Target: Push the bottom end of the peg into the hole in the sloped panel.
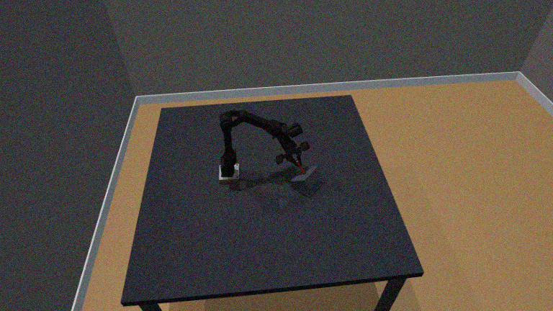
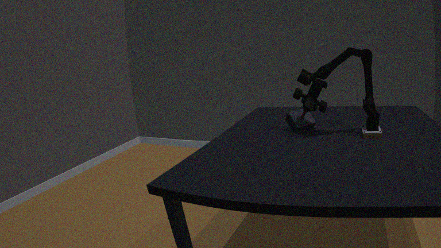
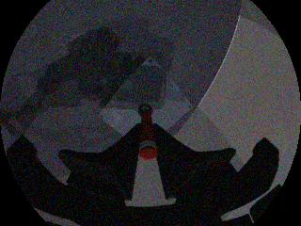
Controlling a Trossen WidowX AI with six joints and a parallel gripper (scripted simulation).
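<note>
My gripper (image 1: 297,160) (image 2: 305,111) (image 3: 147,127) is shut on a thin red peg (image 1: 300,166) (image 3: 146,132). The peg points down and away from the fingers at the sloped grey panel (image 1: 306,173) (image 2: 297,119) (image 3: 119,116) on the dark table (image 1: 253,226) (image 2: 292,173). In the wrist view the peg's far end sits at the middle of the panel's face, where the hole lies; the hole itself is hidden behind the peg tip. I cannot tell how deep the tip is in.
The arm's base (image 1: 228,170) (image 2: 371,131) stands on the table to the left of the panel in the top view. The panel casts a shadow on the table. The table edges are far from the gripper.
</note>
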